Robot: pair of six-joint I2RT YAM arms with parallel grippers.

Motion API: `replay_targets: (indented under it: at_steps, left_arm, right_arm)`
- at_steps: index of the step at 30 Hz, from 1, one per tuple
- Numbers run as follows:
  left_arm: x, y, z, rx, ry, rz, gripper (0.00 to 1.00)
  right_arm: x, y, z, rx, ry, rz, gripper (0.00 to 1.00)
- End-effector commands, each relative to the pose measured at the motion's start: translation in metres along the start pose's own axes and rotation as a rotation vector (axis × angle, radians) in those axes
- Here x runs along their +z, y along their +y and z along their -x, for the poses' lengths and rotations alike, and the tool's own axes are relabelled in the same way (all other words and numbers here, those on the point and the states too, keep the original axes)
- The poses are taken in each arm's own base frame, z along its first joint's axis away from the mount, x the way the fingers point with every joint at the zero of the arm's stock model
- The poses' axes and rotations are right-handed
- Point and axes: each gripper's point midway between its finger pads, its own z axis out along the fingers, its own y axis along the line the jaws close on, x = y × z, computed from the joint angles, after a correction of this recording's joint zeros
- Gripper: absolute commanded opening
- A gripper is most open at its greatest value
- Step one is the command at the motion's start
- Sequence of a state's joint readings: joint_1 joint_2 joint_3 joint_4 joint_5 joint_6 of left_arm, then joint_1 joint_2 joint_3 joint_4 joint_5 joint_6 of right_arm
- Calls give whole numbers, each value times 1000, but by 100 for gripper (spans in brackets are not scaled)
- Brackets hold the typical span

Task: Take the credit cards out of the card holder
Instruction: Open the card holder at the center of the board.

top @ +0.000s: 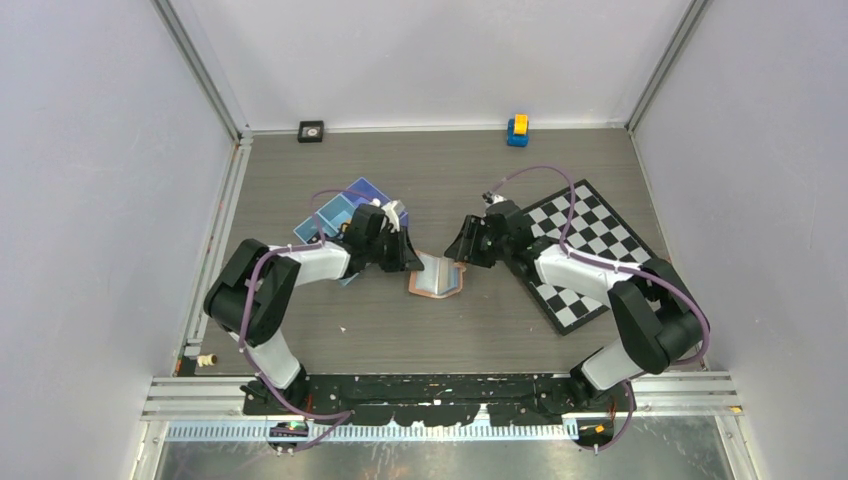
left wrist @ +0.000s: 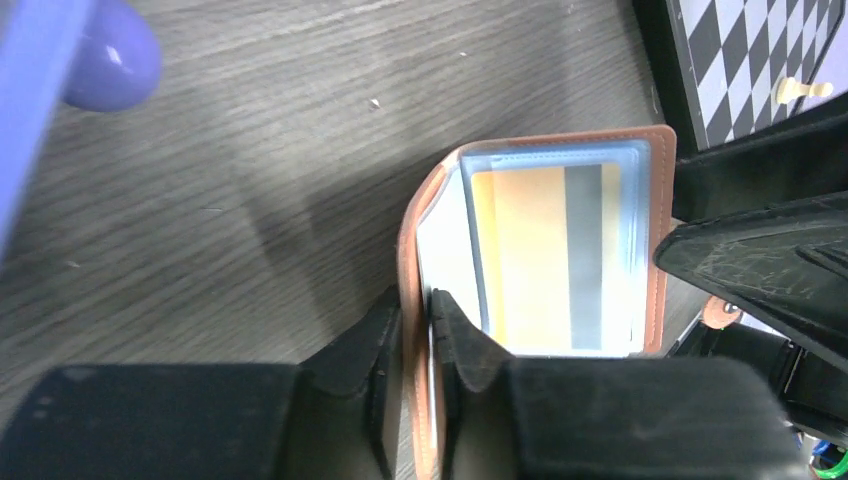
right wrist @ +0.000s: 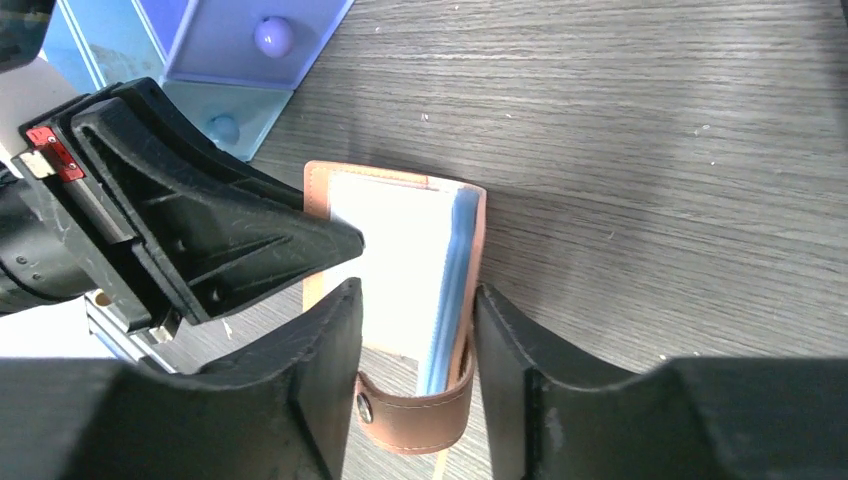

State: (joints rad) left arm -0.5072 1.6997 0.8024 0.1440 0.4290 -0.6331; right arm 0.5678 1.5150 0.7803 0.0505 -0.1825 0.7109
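The card holder (top: 437,277) is a tan wallet lying open on the table between my two grippers. My left gripper (left wrist: 432,320) is shut on the wallet's left cover (left wrist: 410,250), which stands on edge. An orange credit card (left wrist: 530,250) with a dark grey stripe sits inside a clear blue-edged sleeve. My right gripper (right wrist: 415,330) is open and straddles the wallet's other flap (right wrist: 478,240). Its right finger lies against the tan cover, and its left finger stands apart from the blue sleeves (right wrist: 450,290). The snap strap (right wrist: 415,415) curls between the fingers. A pale sheet (right wrist: 385,250) faces up.
A blue divided tray (top: 335,215) with a purple ball (right wrist: 272,35) stands just behind my left gripper (top: 408,262). A checkered board (top: 585,250) lies under my right arm, with a small chess piece (left wrist: 800,90) on it. A blue and yellow toy (top: 517,130) and a small black square object (top: 311,131) sit by the back wall.
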Motion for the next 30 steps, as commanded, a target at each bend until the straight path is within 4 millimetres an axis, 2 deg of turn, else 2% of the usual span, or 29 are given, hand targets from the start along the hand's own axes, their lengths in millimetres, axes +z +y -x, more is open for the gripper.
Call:
replay_targets:
  at_steps: [1,5,13,21,30]
  left_arm:
    - [-6,3,13,-11,-45,17,13]
    - [-6,3,14,-15,-43,16,8]
    - [-7,5,13,-20,-42,22,7]
    - [-5,-7,13,-21,-35,-51,10]
    - [6,-15,3,-21,24,-94,21]
  right_arm:
    - [-8,13,14,-8,-62,34,46]
    - [-3,9,11,-5,-36,7,39]
    - [5,8,5,-4,10,12,23]
    - [15,5,-3,-3,59,4,22]
    - [24,6,-11,-1,111,12,22]
